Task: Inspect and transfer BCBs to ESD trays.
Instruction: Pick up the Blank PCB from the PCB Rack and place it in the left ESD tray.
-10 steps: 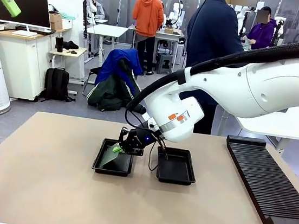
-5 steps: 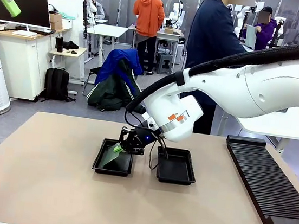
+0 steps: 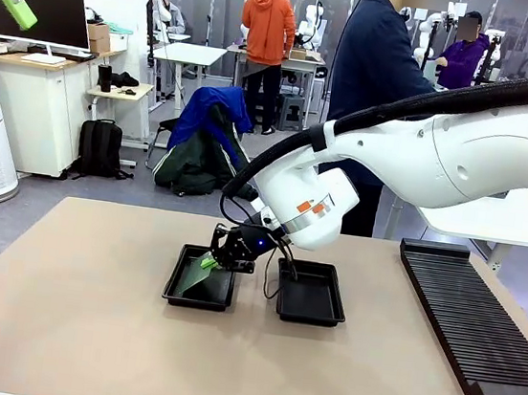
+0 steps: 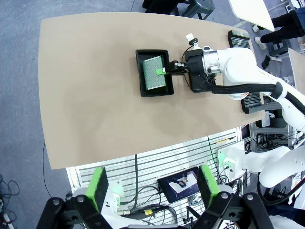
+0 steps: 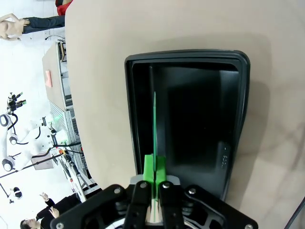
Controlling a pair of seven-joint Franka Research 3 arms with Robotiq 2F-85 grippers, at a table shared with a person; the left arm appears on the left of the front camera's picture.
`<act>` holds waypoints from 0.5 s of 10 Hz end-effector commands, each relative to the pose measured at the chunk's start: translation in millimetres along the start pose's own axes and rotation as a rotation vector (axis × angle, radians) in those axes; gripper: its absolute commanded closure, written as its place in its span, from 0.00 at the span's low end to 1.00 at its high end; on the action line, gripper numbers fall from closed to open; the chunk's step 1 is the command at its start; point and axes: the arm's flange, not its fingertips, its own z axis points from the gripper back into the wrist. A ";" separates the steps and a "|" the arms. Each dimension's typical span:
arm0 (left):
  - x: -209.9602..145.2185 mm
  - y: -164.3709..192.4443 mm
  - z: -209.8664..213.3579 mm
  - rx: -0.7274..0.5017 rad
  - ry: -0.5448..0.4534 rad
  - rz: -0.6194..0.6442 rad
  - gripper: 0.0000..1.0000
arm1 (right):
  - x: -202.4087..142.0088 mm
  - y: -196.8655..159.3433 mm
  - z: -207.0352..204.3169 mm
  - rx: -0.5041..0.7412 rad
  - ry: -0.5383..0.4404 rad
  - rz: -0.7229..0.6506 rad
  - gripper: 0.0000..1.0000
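Green-padded right gripper (image 3: 208,262) stays clamped on 1 BCB (image 3: 194,278), tilted inside the left ESD tray (image 3: 173,292) mid-table — unmoved since 1 second ago, so release looks pending; left gripper (image 4: 155,183) gapes wide.

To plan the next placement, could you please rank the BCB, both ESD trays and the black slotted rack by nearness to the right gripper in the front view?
1. BCB, held in the right gripper.
2. Left ESD tray, directly beneath it.
3. Right ESD tray, alongside to its right.
4. Slotted rack, table's far right.
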 end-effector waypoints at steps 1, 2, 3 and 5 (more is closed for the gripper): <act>-0.1 1.0 -1.3 0.001 -0.004 0.003 0.00 | -2.2 -0.5 1.1 0.000 0.000 -0.004 0.98; -0.1 1.0 -1.3 0.001 -0.004 0.003 0.00 | 0.0 0.0 0.0 0.000 0.000 0.000 0.98; -0.1 1.0 -1.3 0.001 -0.004 0.003 0.00 | 0.9 1.2 -0.3 -0.012 0.004 0.001 0.96; -0.1 1.0 -1.3 0.001 -0.004 0.003 0.00 | 0.4 6.1 2.4 -0.021 -0.002 0.004 0.83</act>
